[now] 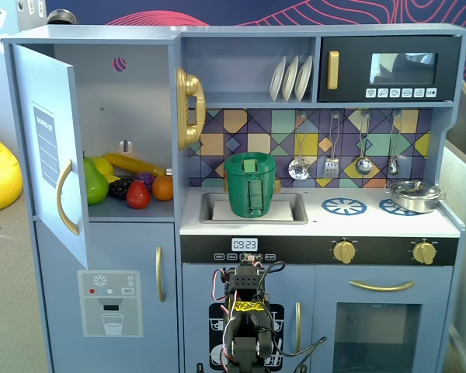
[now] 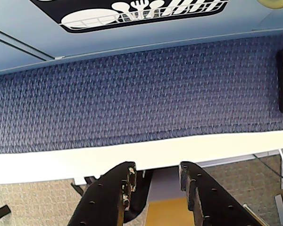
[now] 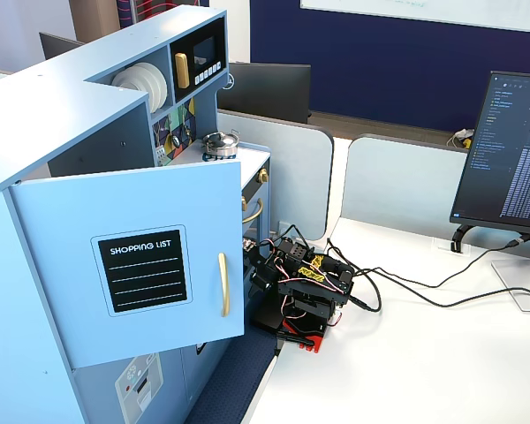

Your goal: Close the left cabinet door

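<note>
I'm sitting folded low at the front of the toy kitchen (image 1: 318, 35), arm tucked on its base at the tabletop (image 3: 424, 371) edge. Haven't started the reach yet, so this looks like the very start of the task.

My gripper (image 2: 156, 172) is pointing down in the wrist view; jaws are standing slightly apart, nothing between them, just blue carpet (image 2: 132, 94) and the white tabletop edge below. Empty.

The left cabinet door (image 1: 54, 148) is hanging wide open at the upper left in a fixed view, swung out toward the camera, gold handle (image 1: 64, 198) on its free edge. In the other fixed view its "SHOPPING LIST" panel (image 3: 143, 269) is facing out, door approx. square to the cabinet front. Toy fruit (image 1: 128, 186) is sitting on the shelf inside, close to the opening afaict.

Door and me: well apart, door higher and to the left of me in the front-on fixed view.

Next move, my guess: lift and unfold, swing left, get to the outer face of the door near the handle edge, then push it toward the cabinet. No grip needed, prob. a push w/ jaws. Risk: catching the handle or sliding off the panel.
</note>
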### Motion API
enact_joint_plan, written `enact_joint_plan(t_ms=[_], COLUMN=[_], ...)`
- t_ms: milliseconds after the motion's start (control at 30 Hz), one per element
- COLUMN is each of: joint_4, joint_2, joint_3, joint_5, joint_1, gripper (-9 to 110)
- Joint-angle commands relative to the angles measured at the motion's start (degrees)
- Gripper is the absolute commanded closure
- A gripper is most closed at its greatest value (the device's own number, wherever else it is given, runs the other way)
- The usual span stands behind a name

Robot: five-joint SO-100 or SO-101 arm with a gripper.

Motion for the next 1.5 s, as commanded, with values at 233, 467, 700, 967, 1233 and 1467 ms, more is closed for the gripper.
enact_joint_plan(t_ms=[233,467,700,967,1233,1467], joint_4=[9.93,10.02,-6.42,-35.86,-57.22,-74.00], joint_2=[-0.26,-0.35,-0.53,-5.45,-21.01,-33.31], joint_3=[0.53,0.44,-7.21,-21.97,-28.74,-31.03], joint_5=[1.49,-1.32,-2.20,-21.97,-36.65,-37.18], joint_1=[1.32,-2.64,-28.04,-65.57,-83.76,-88.15], gripper=[101,101,101,102,102,102])
